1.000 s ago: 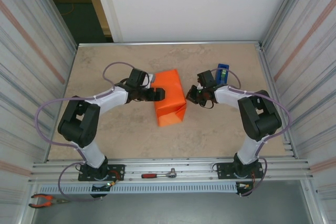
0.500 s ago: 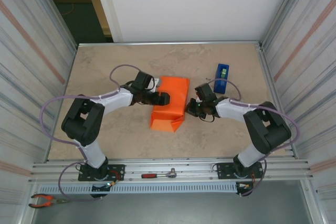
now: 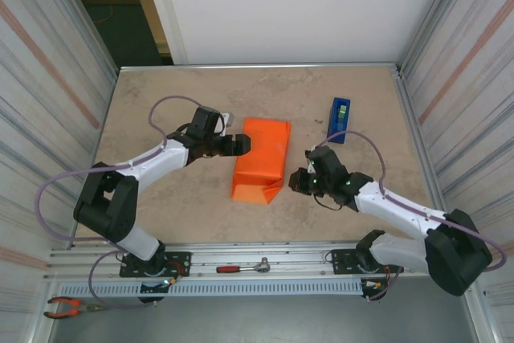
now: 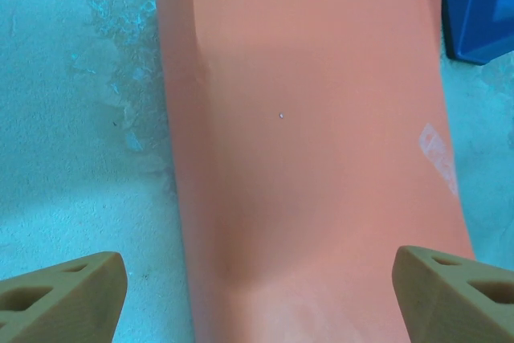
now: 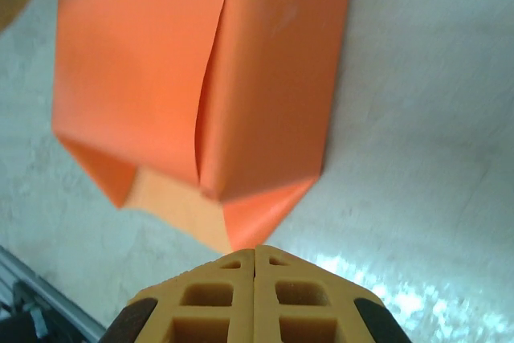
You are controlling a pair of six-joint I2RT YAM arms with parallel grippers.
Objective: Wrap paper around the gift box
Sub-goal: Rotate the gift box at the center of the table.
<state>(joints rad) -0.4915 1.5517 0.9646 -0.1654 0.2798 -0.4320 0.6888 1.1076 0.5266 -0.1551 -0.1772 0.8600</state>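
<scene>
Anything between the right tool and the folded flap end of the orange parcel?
Nothing visible. The shut right tool sits right by the paper's pointed flap; the blue tape dispenser stands well off to the far side.

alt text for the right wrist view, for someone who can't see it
An orange parcel lies on a pale table, a seam down its top, its near end folded to a point. The shut right claw is close by that point.
</scene>
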